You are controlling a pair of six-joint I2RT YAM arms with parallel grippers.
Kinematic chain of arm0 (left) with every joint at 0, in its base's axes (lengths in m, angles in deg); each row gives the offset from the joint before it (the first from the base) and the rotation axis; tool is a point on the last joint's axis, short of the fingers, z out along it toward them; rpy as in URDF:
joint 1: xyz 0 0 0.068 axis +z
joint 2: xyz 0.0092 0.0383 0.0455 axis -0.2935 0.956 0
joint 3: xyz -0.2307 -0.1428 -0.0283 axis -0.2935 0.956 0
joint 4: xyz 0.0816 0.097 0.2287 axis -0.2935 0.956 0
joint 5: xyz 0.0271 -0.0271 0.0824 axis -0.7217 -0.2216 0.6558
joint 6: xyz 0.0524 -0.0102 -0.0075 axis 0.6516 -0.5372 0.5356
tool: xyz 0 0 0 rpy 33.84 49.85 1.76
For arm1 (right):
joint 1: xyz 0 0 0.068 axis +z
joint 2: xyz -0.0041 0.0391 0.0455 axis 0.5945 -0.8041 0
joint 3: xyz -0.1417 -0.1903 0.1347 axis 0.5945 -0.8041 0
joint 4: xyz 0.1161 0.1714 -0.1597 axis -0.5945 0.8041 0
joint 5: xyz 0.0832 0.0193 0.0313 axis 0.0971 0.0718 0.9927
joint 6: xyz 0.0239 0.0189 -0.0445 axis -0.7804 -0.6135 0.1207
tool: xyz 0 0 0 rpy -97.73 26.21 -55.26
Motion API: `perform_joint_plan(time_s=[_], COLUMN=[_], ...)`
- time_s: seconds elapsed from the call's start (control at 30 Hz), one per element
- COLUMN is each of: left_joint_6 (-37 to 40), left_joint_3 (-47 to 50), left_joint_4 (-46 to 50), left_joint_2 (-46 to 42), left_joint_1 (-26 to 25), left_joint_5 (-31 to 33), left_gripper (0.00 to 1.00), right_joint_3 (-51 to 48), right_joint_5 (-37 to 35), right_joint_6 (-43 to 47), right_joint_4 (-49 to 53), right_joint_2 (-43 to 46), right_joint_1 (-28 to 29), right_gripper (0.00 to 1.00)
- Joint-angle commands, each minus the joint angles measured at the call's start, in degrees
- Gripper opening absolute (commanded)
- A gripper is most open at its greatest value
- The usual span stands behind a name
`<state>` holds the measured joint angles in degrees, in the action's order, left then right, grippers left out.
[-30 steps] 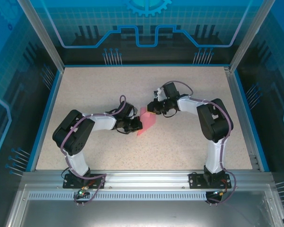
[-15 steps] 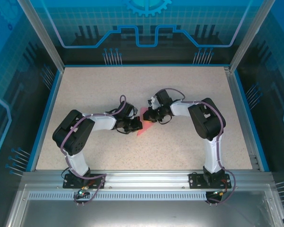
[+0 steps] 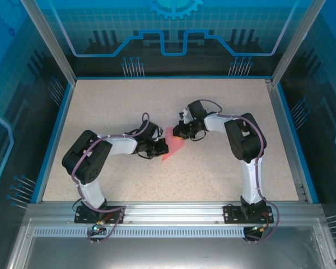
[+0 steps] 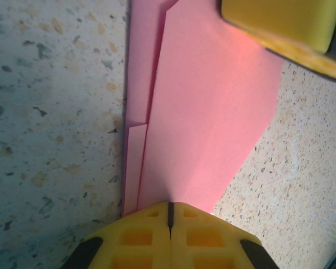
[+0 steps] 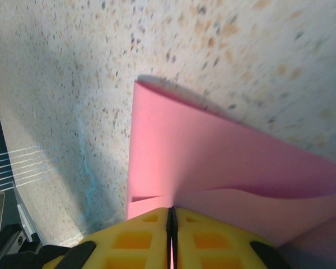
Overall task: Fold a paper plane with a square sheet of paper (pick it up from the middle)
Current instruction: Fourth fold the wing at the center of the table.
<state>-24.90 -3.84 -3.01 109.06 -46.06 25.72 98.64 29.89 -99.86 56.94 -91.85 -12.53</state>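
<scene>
Left wrist view: the left fingers (image 4: 137, 238) are clenched on the near edge of the half-folded paper plane (image 4: 207, 112), at the middle of the speckled tabletop (image 4: 45, 112). Farther along, the right fingers (image 5: 134, 241) press on top of its opposite end.

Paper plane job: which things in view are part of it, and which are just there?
In the job:
pink paper, partly folded
left gripper, shut on it
right gripper, pressing on it

Just there:
speckled table
blue walls
metal rail
</scene>
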Motion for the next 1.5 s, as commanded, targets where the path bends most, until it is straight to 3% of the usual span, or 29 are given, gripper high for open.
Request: perform_joint_plan(time_s=[0.0,0.73,1.07,1.47], left_joint_6=[1.8,3.1,2.3,0.4], left_joint_3=[3.5,6.0,9.3,11.3], left_joint_4=[8.1,7.0,4.4,2.0], left_joint_2=[2.2,1.3,-0.2,-1.7], left_joint_1=[0.5,0.5,0.4,0.4], left_joint_5=[4.6,1.4,-1.8,-3.5], left_gripper=[0.00,0.00,0.00,0.00], right_joint_3=[2.1,8.3,7.9,-0.5], right_joint_5=[-5.6,-7.5,-6.2,-5.7], right_joint_6=[1.6,1.7,3.2,3.8], right_joint_4=[1.6,5.3,7.1,6.1], right_joint_2=[-2.8,-4.6,0.2,10.0], right_joint_1=[-3.7,-6.9,-6.9,-4.9], right_gripper=[0.12,0.13,0.14,0.16])
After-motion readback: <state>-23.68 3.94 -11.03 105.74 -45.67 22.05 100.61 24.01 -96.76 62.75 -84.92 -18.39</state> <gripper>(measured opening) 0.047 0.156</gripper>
